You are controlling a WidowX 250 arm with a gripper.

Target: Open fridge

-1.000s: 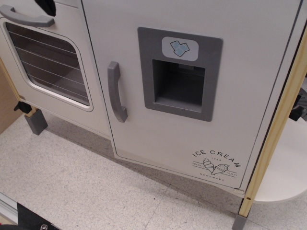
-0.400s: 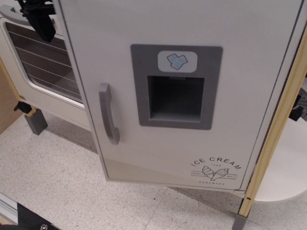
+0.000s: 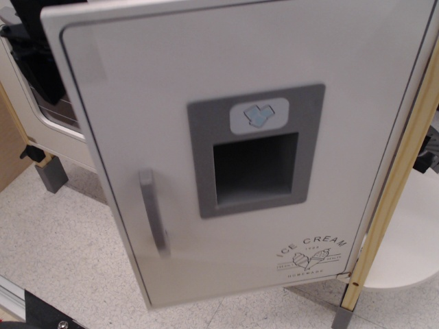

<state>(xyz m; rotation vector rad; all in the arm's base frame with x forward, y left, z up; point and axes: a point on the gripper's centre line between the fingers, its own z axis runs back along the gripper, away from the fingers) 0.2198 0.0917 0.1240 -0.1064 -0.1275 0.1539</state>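
The large light-grey fridge door [image 3: 240, 151] stands swung well out, so the opening step looks nearly done; the black pincer [image 3: 38, 58] behind its free edge should push wider, though I cannot tell its grip.

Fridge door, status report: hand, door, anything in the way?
Hand dark, behind door's free edge, top left; grip state unreadable. Fridge door swung well open toward camera, handle untouched. Nothing on the floor blocking the swing.

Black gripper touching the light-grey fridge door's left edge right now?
Cannot tell. In observation.image the black gripper sits behind the light-grey fridge door, whose left edge hides any contact or gap.
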